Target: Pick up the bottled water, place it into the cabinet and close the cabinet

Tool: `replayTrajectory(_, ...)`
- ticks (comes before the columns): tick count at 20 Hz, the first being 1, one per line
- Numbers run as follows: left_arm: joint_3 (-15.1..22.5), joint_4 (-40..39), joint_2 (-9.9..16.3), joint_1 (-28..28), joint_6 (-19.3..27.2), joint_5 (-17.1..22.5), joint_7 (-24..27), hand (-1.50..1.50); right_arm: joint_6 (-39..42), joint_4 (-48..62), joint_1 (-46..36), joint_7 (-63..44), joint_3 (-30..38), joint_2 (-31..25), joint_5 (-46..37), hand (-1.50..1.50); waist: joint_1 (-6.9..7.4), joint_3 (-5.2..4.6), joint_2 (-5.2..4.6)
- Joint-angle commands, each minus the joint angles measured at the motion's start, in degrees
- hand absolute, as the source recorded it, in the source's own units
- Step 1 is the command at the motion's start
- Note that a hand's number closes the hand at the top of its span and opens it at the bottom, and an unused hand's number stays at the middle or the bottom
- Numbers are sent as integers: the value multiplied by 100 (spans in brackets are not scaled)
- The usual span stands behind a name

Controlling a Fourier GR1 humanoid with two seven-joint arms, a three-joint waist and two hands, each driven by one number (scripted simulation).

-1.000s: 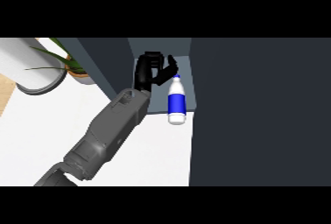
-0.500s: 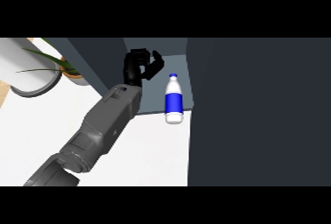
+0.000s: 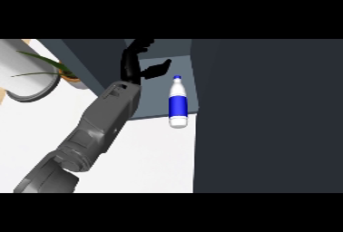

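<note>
Counting the things, I see one bottled water [image 3: 178,102], one cabinet [image 3: 161,54], one potted plant [image 3: 59,70] and one hand [image 3: 137,65], which is the left hand. It comes on a grey forearm [image 3: 100,124] that rises from the lower left edge, slanting up and to the right. The hand points upward into the dark opening of the cabinet. Its fingers [image 3: 130,54] are released and spread, with the thumb standing out to the right; they grasp nothing. The bottled water stands just to the right of the fingers and a little lower, apart from them, with its blue cap up and a blue label. It is at the front of the cabinet floor, its base close to the white surface [image 3: 144,154]. The potted plant is to the left of the fingers.
</note>
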State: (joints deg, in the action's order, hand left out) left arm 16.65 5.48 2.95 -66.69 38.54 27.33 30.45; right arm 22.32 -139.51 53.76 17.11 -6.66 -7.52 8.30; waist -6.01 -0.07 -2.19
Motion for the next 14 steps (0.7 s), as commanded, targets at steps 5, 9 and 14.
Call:
replayTrajectory(5, -24, -142, -62, -270, -284, -67, 44, -150, 58, -230, 55, -167, -132, 33, 285, -150, -78, -6, -34)
replayTrajectory(9, -356, 343, -82, -230, -906, 227, 587, -150, 56, -300, 37, -267, 65, -43, 462, -150, 108, -9, 21)
replayTrajectory(14, -570, 565, -280, -270, -1457, 380, 909, -150, 191, -268, 181, -292, -73, -89, 433, -150, 228, -1, 99)
